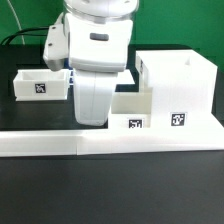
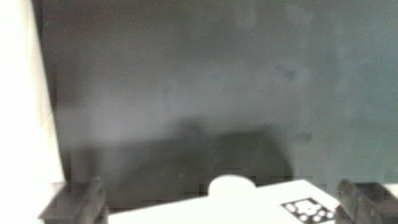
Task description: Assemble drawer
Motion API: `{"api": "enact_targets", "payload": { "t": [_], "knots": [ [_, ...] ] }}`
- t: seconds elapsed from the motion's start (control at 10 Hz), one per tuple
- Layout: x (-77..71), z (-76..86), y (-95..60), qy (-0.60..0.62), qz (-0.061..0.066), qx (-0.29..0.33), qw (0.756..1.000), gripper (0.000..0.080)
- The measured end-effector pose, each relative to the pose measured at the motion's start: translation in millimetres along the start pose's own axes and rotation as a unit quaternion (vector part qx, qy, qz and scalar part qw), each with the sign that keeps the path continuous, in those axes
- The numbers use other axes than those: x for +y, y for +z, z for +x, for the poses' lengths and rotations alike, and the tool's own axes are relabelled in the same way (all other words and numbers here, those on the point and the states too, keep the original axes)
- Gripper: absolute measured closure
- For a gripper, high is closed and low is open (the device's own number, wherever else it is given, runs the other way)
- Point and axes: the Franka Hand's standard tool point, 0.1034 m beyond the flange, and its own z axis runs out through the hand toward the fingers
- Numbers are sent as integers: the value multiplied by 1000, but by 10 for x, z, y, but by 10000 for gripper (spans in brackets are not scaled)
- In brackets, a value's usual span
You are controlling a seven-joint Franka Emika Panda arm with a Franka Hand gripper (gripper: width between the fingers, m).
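A large white open drawer case (image 1: 175, 80) stands at the exterior view's right, with a tag on its front. A small white drawer box (image 1: 133, 108) with a tag sits against its left side, just beside my hand. A second small drawer box (image 1: 40, 83) lies at the exterior view's left. My gripper (image 1: 98, 115) hangs low beside the middle box. In the wrist view my gripper (image 2: 222, 205) is open, with its fingers on either side of a white tagged panel (image 2: 196, 205) that has a round knob (image 2: 231, 184). I see no contact with the panel.
A long white raised bar (image 1: 110, 143) runs across the middle of the dark table (image 2: 214, 90). A white edge (image 2: 15, 100) shows along one side of the wrist view. A black cable (image 1: 20, 40) lies at the back left.
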Motion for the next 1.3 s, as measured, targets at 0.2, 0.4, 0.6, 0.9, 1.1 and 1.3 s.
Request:
{"api": "enact_targets", "payload": {
  "t": [0.2, 0.4, 0.6, 0.9, 1.1, 1.3],
  "knots": [
    [-43, 173, 11, 18, 7, -6, 1000, 150],
    [-97, 311, 27, 13, 17, -13, 1000, 150],
    [-100, 361, 19, 18, 16, -14, 1000, 150],
    [-95, 305, 22, 8, 16, -15, 1000, 150],
    [-104, 166, -8, -8, 15, -15, 1000, 150],
    [-232, 20, 13, -8, 6, -9, 1000, 150]
  ]
}}
